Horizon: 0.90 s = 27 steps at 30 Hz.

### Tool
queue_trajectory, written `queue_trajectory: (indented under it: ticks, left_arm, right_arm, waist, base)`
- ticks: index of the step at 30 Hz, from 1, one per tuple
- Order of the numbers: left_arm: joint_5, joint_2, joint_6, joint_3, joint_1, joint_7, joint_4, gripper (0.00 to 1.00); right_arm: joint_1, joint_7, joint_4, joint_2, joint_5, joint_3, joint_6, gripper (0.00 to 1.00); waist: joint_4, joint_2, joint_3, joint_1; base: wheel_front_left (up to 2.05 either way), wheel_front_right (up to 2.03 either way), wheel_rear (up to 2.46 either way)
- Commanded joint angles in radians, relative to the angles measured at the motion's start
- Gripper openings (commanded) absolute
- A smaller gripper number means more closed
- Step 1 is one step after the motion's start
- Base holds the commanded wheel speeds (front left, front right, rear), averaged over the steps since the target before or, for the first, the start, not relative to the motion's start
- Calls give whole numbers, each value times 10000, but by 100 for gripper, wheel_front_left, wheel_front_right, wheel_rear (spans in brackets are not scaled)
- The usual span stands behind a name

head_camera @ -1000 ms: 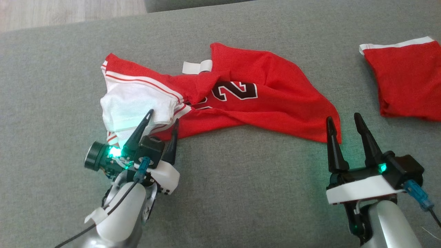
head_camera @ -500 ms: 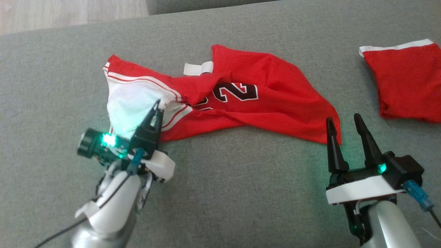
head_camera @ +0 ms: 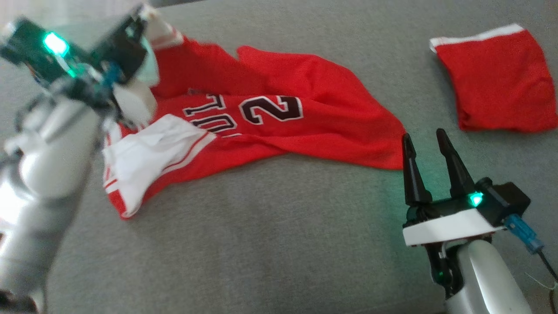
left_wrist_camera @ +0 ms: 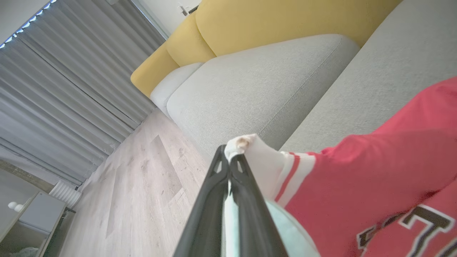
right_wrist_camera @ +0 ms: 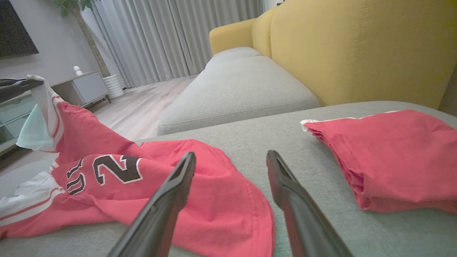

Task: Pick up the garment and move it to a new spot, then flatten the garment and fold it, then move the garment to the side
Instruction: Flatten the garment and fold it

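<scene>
Cloth has come off the grey seat (head_camera: 279, 244) at one end. A second ago the left claw (left_wrist_camera: 228, 159) stood spread over the white-trimmed edge of the jersey (head_camera: 279, 126). Since then it has clenched on that edge and risen, taking the corner up with it. The bunched folds have opened enough to show more lettering beside the number. The head camera has shifted too, so not all of that change is the jersey's own.

I judge the pick-up to be under way, with the release of the edge next. Most of the jersey still trails on the seat, well apart from the folded red piece (head_camera: 497, 78) and on the robot's left of it.

The left forearm climbs steeply on the far side of the jersey from the folded red piece. Its wrist is lifted high and its fingers pinch a nub of white trim at their very tips. That hold is thin and could slip under a pull.

The right claw (head_camera: 423, 136) sits low, nearer the folded red piece, with its fingers parted and empty. Its tips point at the jersey's near hem, just short of it.
</scene>
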Motion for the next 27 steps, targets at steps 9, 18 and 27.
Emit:
queue_trajectory:
  ticks: [9,18,27]
  left_arm:
    - [129,1400,-618,-459,-3082,519,1679,21]
    - [-266,1110,-97,-161,-4475,-769,3423,100]
    - [-1542,358,435,679,-3655,-2314,3970,100]
  right_arm:
    - [-517,-107,-432,-37,476,530,-9,100]
    - [-618,-107,-493,-37,538,559,-9,100]
    - [-593,-107,-509,-37,108,266,-9,100]
  waist:
    - [-1348,0,1218,-1]
    - [-1361,0,1596,-1]
    - [-413,0,953,-1]
  base:
    - [0,0,0]
    - [0,0,0]
    - [0,0,0]
